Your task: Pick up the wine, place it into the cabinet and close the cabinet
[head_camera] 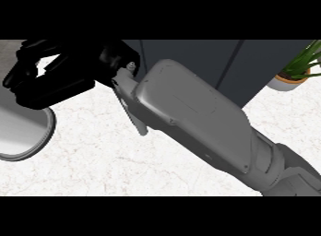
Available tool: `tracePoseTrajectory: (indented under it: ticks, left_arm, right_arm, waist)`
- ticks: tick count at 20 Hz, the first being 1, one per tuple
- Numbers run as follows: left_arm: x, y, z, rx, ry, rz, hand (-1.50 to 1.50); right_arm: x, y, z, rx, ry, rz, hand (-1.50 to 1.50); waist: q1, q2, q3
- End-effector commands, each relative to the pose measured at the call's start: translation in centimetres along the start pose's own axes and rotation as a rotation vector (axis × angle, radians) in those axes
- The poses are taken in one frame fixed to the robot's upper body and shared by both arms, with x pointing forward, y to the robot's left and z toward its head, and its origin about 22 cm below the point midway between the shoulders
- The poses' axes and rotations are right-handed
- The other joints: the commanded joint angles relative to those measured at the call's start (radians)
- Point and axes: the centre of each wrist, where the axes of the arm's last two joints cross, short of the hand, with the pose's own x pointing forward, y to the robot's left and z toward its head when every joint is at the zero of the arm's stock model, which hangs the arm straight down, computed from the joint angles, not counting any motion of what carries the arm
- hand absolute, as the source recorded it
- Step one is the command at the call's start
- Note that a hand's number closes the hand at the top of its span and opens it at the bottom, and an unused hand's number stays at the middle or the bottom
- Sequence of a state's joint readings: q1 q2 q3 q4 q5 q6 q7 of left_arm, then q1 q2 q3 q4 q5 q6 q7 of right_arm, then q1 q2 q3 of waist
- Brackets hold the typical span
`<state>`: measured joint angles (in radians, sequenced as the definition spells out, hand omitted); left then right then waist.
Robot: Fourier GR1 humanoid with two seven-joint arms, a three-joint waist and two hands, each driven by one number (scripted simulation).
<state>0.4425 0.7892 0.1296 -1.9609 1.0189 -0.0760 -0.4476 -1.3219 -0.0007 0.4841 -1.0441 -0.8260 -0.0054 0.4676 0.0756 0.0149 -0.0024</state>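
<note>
noting our right hand (pixel 54 78) clenched at upper left, just beside the dark cabinet (pixel 183 50), over the white surface (pixel 88 156).

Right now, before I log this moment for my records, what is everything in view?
cabinet: one, dark grey, top middle, on the counter
potted plant: one, green leaves in a pale pot, top right
counter: one, white marbled, across the view
curved rim: one, grey, at left; what it belongs to is unclear
pale panel: one, light grey, left edge
wine: none visible
forearm: one, grey, reaching from lower right
right hand: one, black, top left
</note>
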Motion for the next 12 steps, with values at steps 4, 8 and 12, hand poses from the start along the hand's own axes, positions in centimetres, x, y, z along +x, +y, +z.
tracePoseTrajectory:
  ticks: [4, 8, 12]
  left_arm:
    - [1.5, 0.6, -0.2, 0.014, -0.015, -0.016, -1.50]
    - [0.6, 0.2, -0.1, 0.005, 0.009, -0.007, -1.50]
    - [0.7, 0.1, -0.3, -0.034, 0.003, 0.015, -1.50]
  right_arm:
    - [-1.4, -6.7, 0.1, -0.235, -0.100, 0.025, 1.50]
    - [-1.2, -9.1, 1.3, -0.306, -0.126, 0.015, 1.50]
    - [-4.0, -11.5, 2.8, -0.360, -0.118, 0.010, 1.50]
  waist:
    - [-0.014, -0.002, 0.002]
    - [-0.028, 0.003, 0.001]
    - [-0.032, 0.011, 0.001]
